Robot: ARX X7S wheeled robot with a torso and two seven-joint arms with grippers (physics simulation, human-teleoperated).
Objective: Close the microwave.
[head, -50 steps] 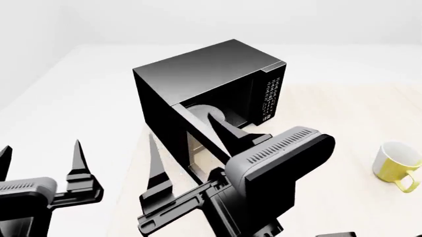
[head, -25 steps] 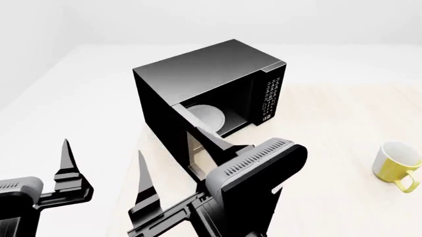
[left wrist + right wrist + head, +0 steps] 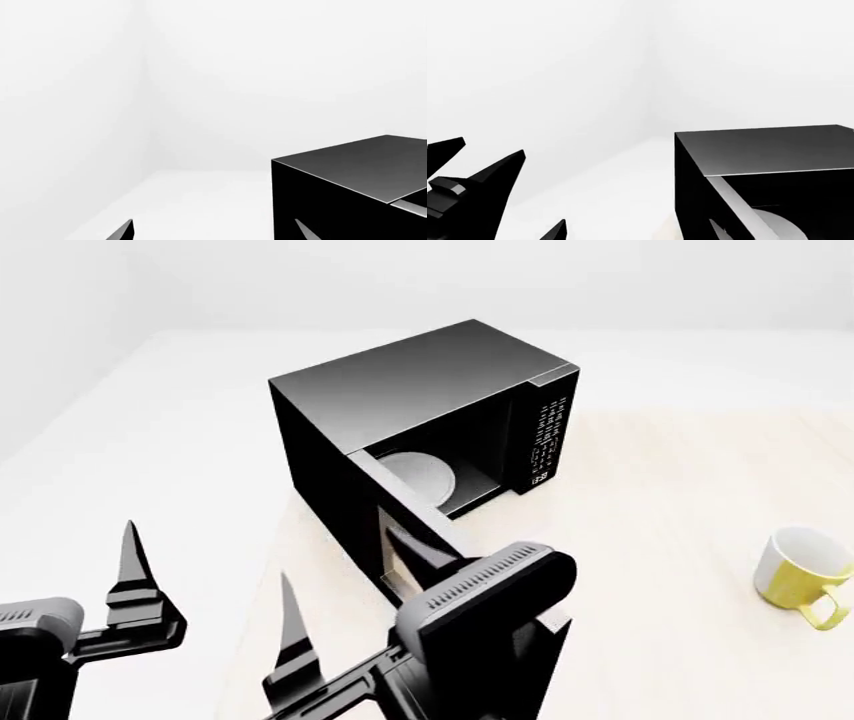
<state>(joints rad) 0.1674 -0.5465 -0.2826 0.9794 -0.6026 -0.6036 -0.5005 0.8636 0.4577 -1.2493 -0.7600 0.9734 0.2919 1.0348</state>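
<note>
The black microwave stands on the table with its door swung open toward me. The white turntable and keypad panel show. My right gripper is open and empty, low in front of the door, with one finger overlapping the door's free edge; I cannot tell if it touches. My left gripper is open and empty, left of the microwave. The microwave also shows in the left wrist view and the right wrist view, beyond the open left gripper and right gripper.
A white and yellow mug stands on the light wooden table at the right. White floor and walls lie to the left and behind. My left gripper's fingers show in the right wrist view.
My right gripper has drawn back and down toward me, away from the microwave opening. My left gripper has shifted slightly left and down. The door has stayed open.
</note>
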